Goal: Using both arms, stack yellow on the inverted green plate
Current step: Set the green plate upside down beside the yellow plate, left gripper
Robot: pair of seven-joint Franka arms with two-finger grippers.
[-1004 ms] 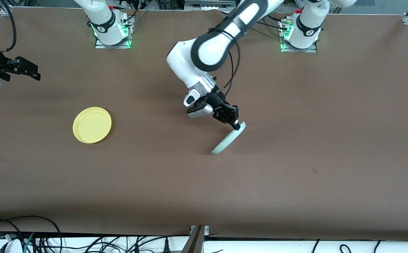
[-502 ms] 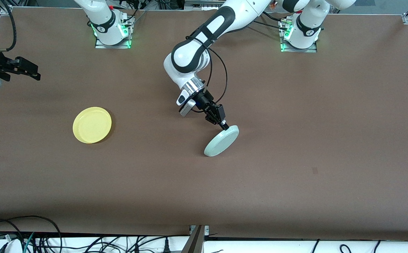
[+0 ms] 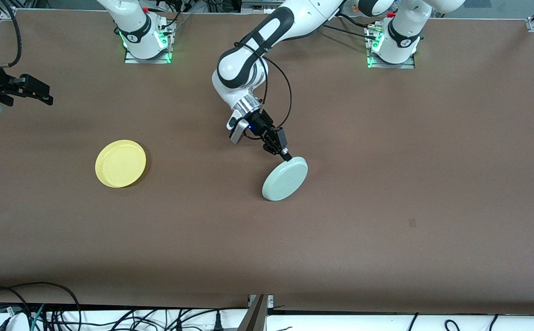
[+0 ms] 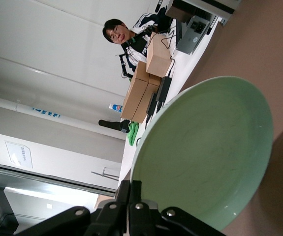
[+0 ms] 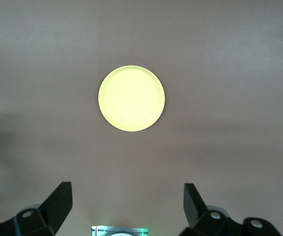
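The pale green plate [image 3: 285, 179] is in the middle of the table, tilted low with its underside up. Its edge nearer the front camera is at or just above the tabletop. My left gripper [image 3: 287, 157] is shut on the plate's upper rim. In the left wrist view my left gripper [image 4: 134, 186] pinches the green plate [image 4: 205, 152] at its rim. The yellow plate [image 3: 120, 163] lies flat, right side up, toward the right arm's end of the table. My right gripper [image 3: 46, 97] waits open in the air with nothing in it. The right wrist view shows the yellow plate [image 5: 131, 98] far past my right gripper [image 5: 129, 201].
Both arm bases [image 3: 144, 43] [image 3: 393, 46] stand along the table's edge farthest from the front camera. Cables [image 3: 42, 312] lie below the edge nearest it. A small dark mark [image 3: 412, 223] is on the brown tabletop toward the left arm's end.
My left gripper has turned the green plate from standing nearly on edge to a slant, underside up, and lowered it slightly toward the right arm's end. The right arm and yellow plate are unmoved.
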